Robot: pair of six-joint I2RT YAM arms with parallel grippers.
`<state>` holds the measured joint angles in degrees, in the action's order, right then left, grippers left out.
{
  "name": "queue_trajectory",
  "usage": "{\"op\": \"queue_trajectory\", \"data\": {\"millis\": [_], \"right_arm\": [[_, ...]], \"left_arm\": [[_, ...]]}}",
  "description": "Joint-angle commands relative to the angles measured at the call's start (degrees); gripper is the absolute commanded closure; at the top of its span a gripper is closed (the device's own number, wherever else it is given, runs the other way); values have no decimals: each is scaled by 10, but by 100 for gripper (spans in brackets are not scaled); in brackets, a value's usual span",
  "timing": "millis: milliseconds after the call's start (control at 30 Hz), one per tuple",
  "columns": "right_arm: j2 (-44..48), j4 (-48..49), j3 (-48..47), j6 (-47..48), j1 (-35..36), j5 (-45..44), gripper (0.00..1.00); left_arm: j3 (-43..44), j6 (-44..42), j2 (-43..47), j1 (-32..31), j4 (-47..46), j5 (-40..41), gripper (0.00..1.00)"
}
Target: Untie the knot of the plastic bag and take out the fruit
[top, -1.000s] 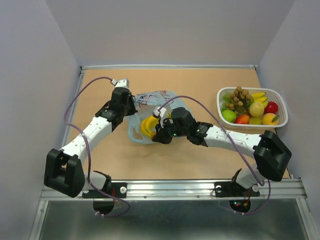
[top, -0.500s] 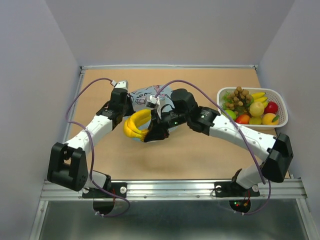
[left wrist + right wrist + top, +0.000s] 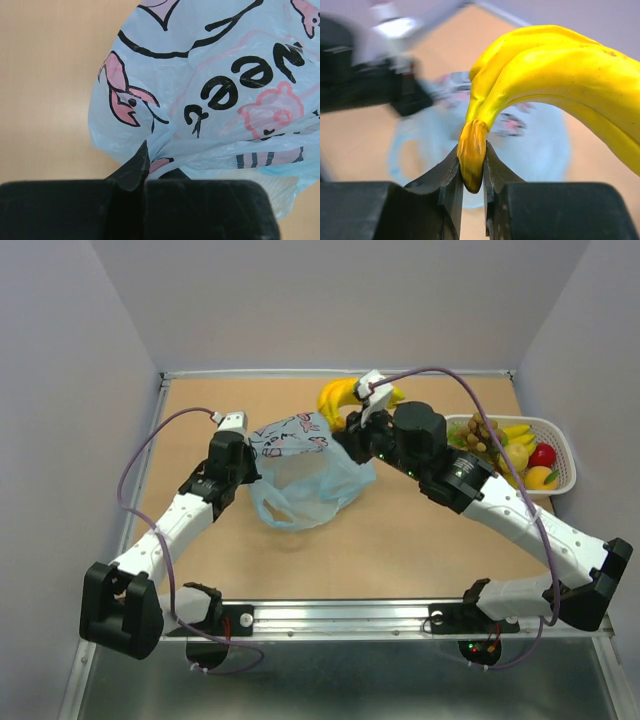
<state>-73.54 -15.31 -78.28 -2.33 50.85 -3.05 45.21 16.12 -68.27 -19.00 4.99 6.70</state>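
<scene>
The light blue plastic bag (image 3: pixel 305 475) with pink and dark prints lies open and slack in the middle of the table; it fills much of the left wrist view (image 3: pixel 225 95). No knot shows. My left gripper (image 3: pixel 252 452) is shut on a fold of the bag's edge at its left side (image 3: pixel 150 162). My right gripper (image 3: pixel 352 418) is shut on the stem of a bunch of yellow bananas (image 3: pixel 340 398), held in the air above the bag's far right side. In the right wrist view the stem (image 3: pixel 472 155) sits between the jaws and the bananas (image 3: pixel 555 80) curve up to the right.
A white basket (image 3: pixel 560 445) at the right edge holds several toy fruits: a brown grape-like bunch (image 3: pixel 480 432), bananas, a green one, red ones and yellow ones. The right arm's forearm stretches from the front right across towards the bag.
My right gripper has lifted the bananas out of the bag and carried them up and towards the far side. The bag has gone slack and spread out. My left gripper keeps its hold.
</scene>
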Motion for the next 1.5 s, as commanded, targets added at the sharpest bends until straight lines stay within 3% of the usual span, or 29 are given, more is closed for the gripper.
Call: {"op": "queue_trajectory", "data": {"millis": [0, 200, 433, 533, 700, 1033, 1167, 1200, 1300, 1333, 1400, 1467], "right_arm": [[36, -9, -1, -6, -69, -277, 99], [81, -10, 83, -62, -247, -311, 99], [82, 15, 163, -105, -483, -225, 99], [60, 48, 183, -153, -617, -185, 99], [0, 91, 165, -204, -675, -197, 99], [-138, 131, 107, -313, -679, -254, 99], [-165, 149, 108, -321, -679, -248, 94], [-174, 149, 106, -322, -679, -243, 89], [-167, 149, 111, -331, -679, -217, 56], [-161, 149, 120, -332, -677, -203, 32], [-138, 149, 127, -332, -671, -195, 4], [-117, 149, 137, -327, -665, -185, 0]], "left_arm": [[-20, -30, 56, 3, -7, 19, 100], [-55, -53, 104, 5, -27, 22, 100], [-74, -46, 110, 5, -44, 0, 100], [-72, -51, 113, 5, -46, 3, 100], [-74, -51, 118, 5, -47, 1, 100], [-79, -50, 118, 5, -62, -13, 100], [-85, -48, 118, 5, -68, -19, 100], [-86, -48, 118, 5, -68, -20, 100], [-89, -45, 118, 5, -73, -21, 100], [-89, -45, 118, 5, -74, -25, 100], [-90, -44, 121, 5, -77, -28, 100], [-92, -44, 120, 5, -78, -33, 100]]}}
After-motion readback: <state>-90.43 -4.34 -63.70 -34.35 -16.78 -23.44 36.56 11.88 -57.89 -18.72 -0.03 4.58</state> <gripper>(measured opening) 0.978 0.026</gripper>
